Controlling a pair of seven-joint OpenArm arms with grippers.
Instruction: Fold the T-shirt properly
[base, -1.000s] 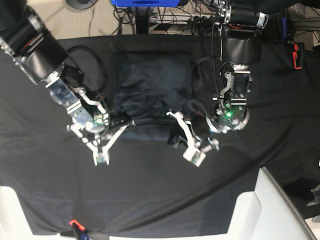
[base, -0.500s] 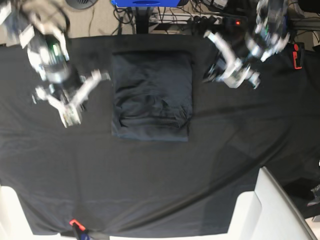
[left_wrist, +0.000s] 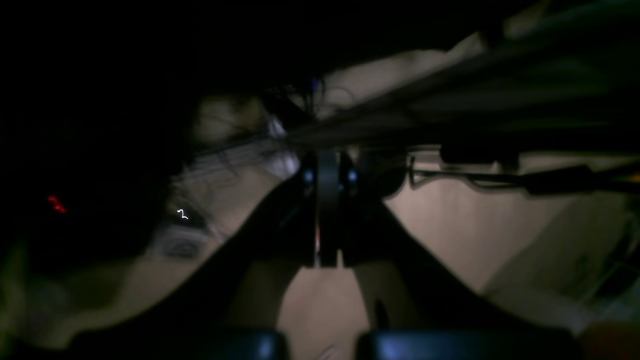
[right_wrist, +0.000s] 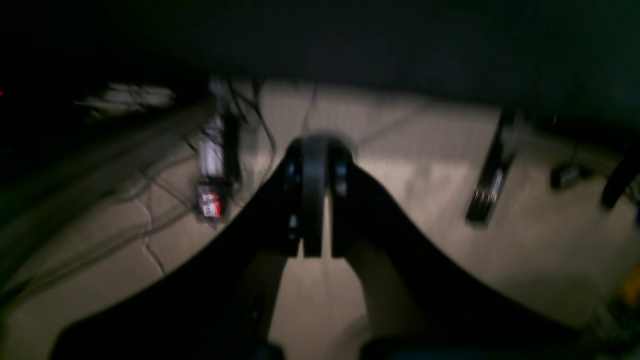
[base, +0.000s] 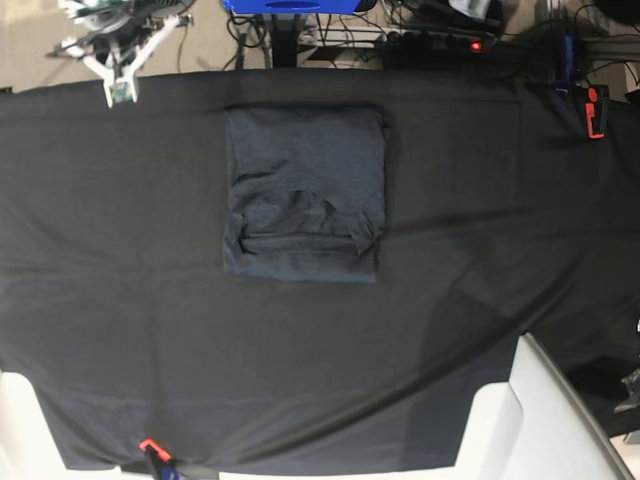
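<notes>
Base view shows the dark slate-grey knit T-shirt (base: 303, 195) folded into a neat rectangle on the black-draped tabletop (base: 500, 250). Right gripper (base: 117, 72) sits at the far edge, left gripper (left_wrist: 327, 220) parked clear; both jaws closed, empty. Best kept off the cloth now.

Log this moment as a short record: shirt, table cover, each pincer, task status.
shirt: T-shirt folded into a compact rectangle, lying flat, a few wrinkles near its lower edge
table cover: black cloth under the shirt, spread over the table
right pincer: at the far edge of the table, shut, holding nothing
left pincer: almost out of the base view; its wrist view shows the jaws shut and empty, floor beyond
contact: neither pincer touches the shirt
task status: fold looks complete
</notes>
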